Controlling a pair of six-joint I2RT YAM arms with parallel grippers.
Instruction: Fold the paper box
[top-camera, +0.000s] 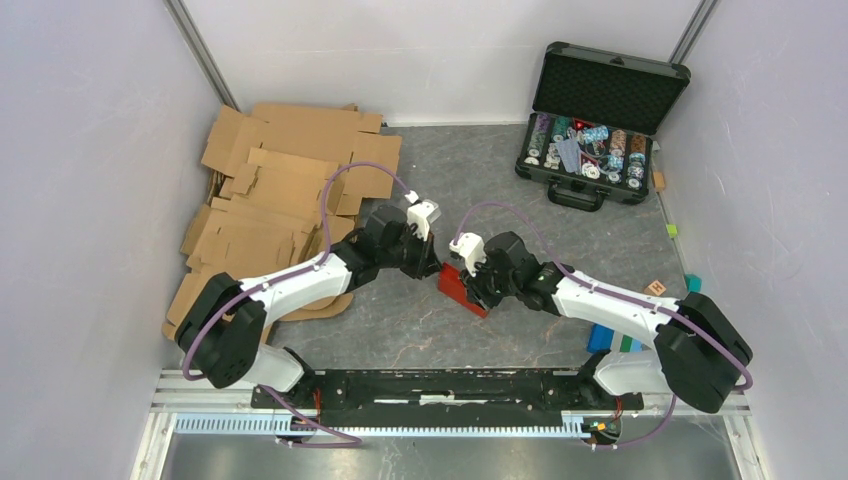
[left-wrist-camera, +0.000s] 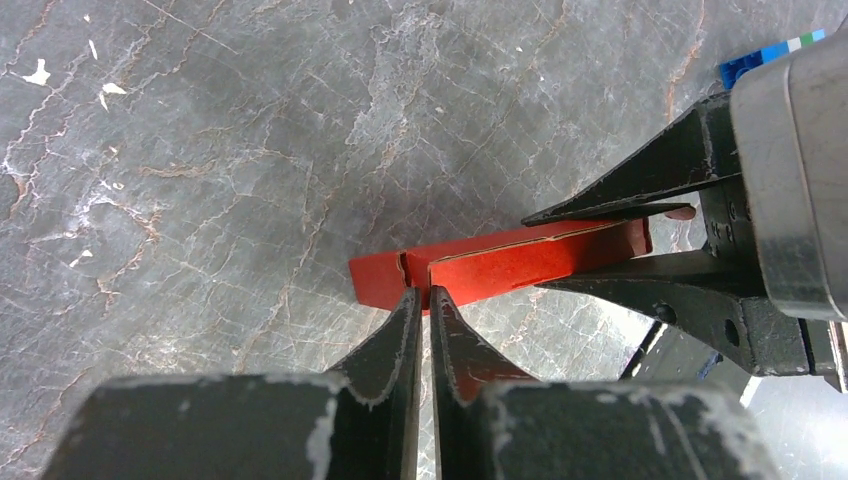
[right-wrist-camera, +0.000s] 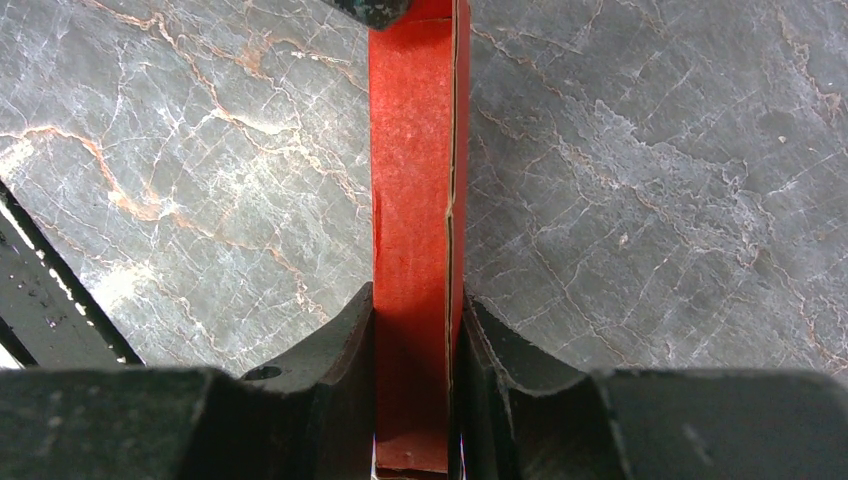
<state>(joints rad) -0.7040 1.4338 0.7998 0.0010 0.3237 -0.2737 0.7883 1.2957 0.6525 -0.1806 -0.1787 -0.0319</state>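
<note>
Held between both arms near the middle of the tabletop, a little toward the near edge: the paper box (top-camera: 462, 288) (left-wrist-camera: 500, 265) (right-wrist-camera: 410, 200), narrow but opened out. Pinched at one end by the left gripper (top-camera: 436, 270) (left-wrist-camera: 422, 300), fingers almost together on a thin red edge. Clamped at the other end by the right gripper (top-camera: 478, 290) (left-wrist-camera: 535, 250) (right-wrist-camera: 415, 310), fingers (right-wrist-camera: 335, 340) pressing two opposite faces. In the far left corner, brown cardboard sheets (top-camera: 280, 200); in the far right corner, an open black case of poker chips (top-camera: 600, 120).
</note>
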